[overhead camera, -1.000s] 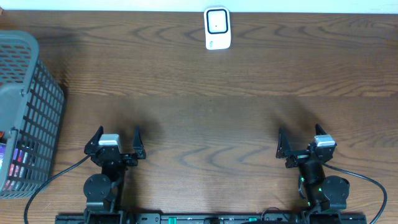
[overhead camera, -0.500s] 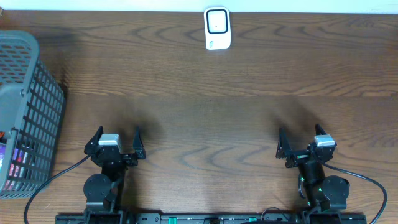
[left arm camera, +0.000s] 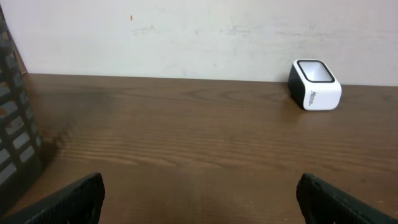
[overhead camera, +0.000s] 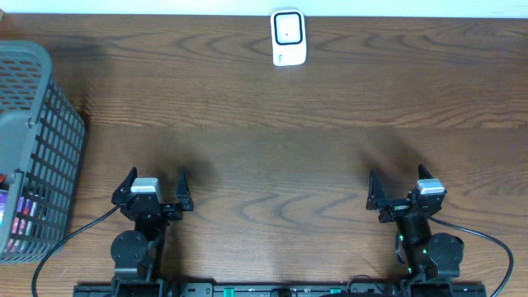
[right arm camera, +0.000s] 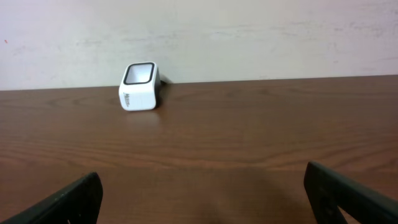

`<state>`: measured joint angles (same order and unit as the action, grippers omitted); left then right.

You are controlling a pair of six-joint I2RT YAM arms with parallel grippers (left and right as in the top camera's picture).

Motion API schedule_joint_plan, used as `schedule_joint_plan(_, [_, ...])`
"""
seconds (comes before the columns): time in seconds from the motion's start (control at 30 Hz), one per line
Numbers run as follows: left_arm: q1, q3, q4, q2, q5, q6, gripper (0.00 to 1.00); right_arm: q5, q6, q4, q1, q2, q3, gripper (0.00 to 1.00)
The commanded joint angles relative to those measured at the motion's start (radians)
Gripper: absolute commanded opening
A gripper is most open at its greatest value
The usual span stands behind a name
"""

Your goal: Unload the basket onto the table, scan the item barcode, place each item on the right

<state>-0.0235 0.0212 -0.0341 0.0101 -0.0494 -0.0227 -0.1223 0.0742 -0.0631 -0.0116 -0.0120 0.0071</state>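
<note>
Overhead: left pincer [overhead camera: 156, 176], right pincer [overhead camera: 397, 176] agape.

Desk [overhead camera: 264, 124]: dark wood grain, smooth, slight sheen. Scanner [overhead camera: 289, 38]: glossy white plastic, black-rimmed shiny window. Basket [overhead camera: 33, 140], left edge: matt grey plastic lattice.

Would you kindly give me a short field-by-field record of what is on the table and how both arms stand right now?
scanner: white, dark-rimmed window, far edge of the table, centre
basket: grey mesh, left side
items: colourful, inside the basket, kind unclear
left gripper: fingers open, empty, near edge
right gripper: fingers open, empty, near edge
table: brown wood
stage: no item picked up yet
</note>
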Motion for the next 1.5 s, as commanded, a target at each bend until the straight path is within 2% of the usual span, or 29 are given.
schedule_joint_plan(0.0, [-0.004, -0.017, -0.036, -0.006, 0.009, 0.005, 0.98, 0.008, -0.012, -0.004, -0.005, 0.005, -0.002, 0.99])
schedule_joint_plan(0.23, [-0.004, -0.017, -0.036, -0.006, 0.009, 0.005, 0.98, 0.008, -0.012, -0.004, -0.005, 0.005, -0.002, 0.99])
schedule_joint_plan(0.3, [-0.004, -0.017, 0.0, -0.006, -0.032, 0.006, 0.98, 0.008, -0.012, -0.004, -0.005, 0.005, -0.002, 0.99])
schedule_joint_plan(0.4, [-0.004, -0.017, 0.129, -0.006, -0.189, 0.009, 0.98, 0.008, -0.012, -0.004, -0.005, 0.005, -0.002, 0.99])
schedule_joint_plan(0.47, [-0.004, -0.017, 0.263, -0.006, -0.306, 0.009, 0.98, 0.008, -0.012, -0.004, -0.005, 0.005, -0.002, 0.99])
schedule_joint_plan(0.53, [-0.004, -0.017, 0.399, -0.006, -0.362, 0.009, 0.98, 0.008, -0.012, -0.004, -0.005, 0.005, -0.002, 0.99])
schedule_joint_plan(0.67, [-0.004, -0.015, 0.66, -0.005, -0.385, 0.009, 0.98, 0.008, -0.012, -0.004, -0.005, 0.005, -0.002, 0.99])
schedule_joint_plan(0.77, [-0.004, 0.021, 0.738, 0.01, -0.325, 0.008, 0.98, 0.008, -0.012, -0.004, -0.005, 0.005, -0.002, 0.99])
schedule_joint_plan(0.83, [-0.004, 0.065, 0.739, 0.04, -0.273, -0.01, 0.98, 0.008, -0.012, -0.004, -0.005, 0.005, -0.002, 0.99])
schedule_joint_plan(1.03, [-0.004, 0.257, 0.743, 0.234, -0.224, -0.203, 0.98, 0.008, -0.012, -0.004, -0.005, 0.005, -0.002, 0.99])
schedule_joint_plan(1.23, [-0.003, 0.517, 0.678, 0.569, 0.029, -0.163, 0.97, 0.008, -0.012, -0.004, -0.005, 0.005, -0.002, 0.99])
schedule_joint_plan(1.3, [0.016, 0.668, 0.566, 0.695, 0.039, -0.163, 0.98, 0.008, -0.012, -0.004, -0.005, 0.005, -0.002, 0.99])
schedule_joint_plan(1.4, [0.085, 0.982, 0.259, 0.904, 0.005, -0.151, 0.98, 0.008, -0.012, -0.004, -0.005, 0.005, -0.002, 0.99])
schedule_joint_plan(1.47, [0.156, 1.219, 0.035, 1.057, -0.082, -0.15, 0.98, 0.008, -0.012, -0.004, -0.005, 0.005, -0.002, 0.99])
